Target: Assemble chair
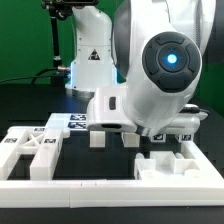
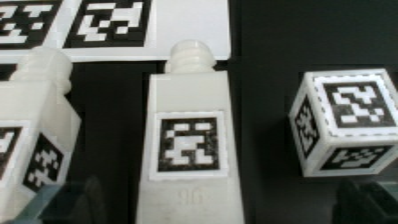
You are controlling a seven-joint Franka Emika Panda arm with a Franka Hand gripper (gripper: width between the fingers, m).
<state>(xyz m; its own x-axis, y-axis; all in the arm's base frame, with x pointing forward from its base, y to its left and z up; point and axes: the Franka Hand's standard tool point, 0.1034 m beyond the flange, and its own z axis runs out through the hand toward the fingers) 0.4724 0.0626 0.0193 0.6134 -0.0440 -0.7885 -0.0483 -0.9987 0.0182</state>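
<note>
Gripper jaws spread wide, empty — the long chair piece lies centred between them, its length pointing straight ahead.

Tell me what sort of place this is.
Probably a robotics lab bench: a robot arm stands over a black table, with white tagged chair parts laid out inside a white border rail.

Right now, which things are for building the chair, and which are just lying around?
For the chair: notched piece, second notched piece, long tagged leg, tagged cube-ended piece.
Just lying about: marker board, L-shaped border rail.
</note>
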